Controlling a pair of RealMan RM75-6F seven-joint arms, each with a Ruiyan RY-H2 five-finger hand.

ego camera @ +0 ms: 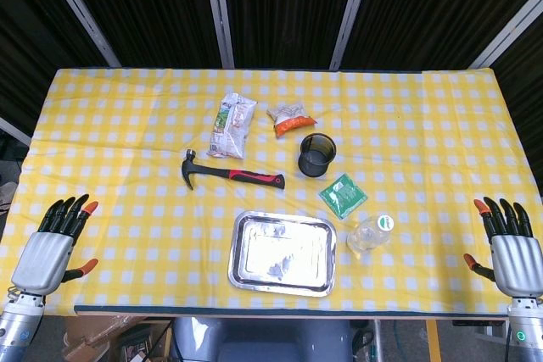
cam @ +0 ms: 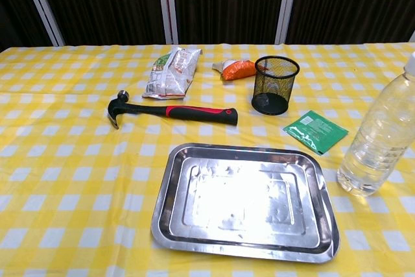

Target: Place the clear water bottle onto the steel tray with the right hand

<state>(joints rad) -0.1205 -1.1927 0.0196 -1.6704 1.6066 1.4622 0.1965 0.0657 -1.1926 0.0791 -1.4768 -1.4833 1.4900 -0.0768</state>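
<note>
The clear water bottle (ego camera: 371, 234) (cam: 380, 132) stands upright on the yellow checked cloth, just right of the steel tray (ego camera: 244, 267) (cam: 170, 203), which lies bare near the front edge. My right hand (ego camera: 512, 247) hovers open at the table's right front corner, well right of the bottle, fingers spread. My left hand (ego camera: 53, 244) is open at the left front corner, far from both. Neither hand shows in the chest view.
A red-and-black hammer (ego camera: 231, 174) (cam: 170, 111) lies behind the tray. A black mesh cup (ego camera: 316, 154) (cam: 275, 84) and a green packet (ego camera: 343, 195) (cam: 316, 130) sit behind the bottle. Two snack bags (ego camera: 232, 125) (ego camera: 290, 119) lie further back.
</note>
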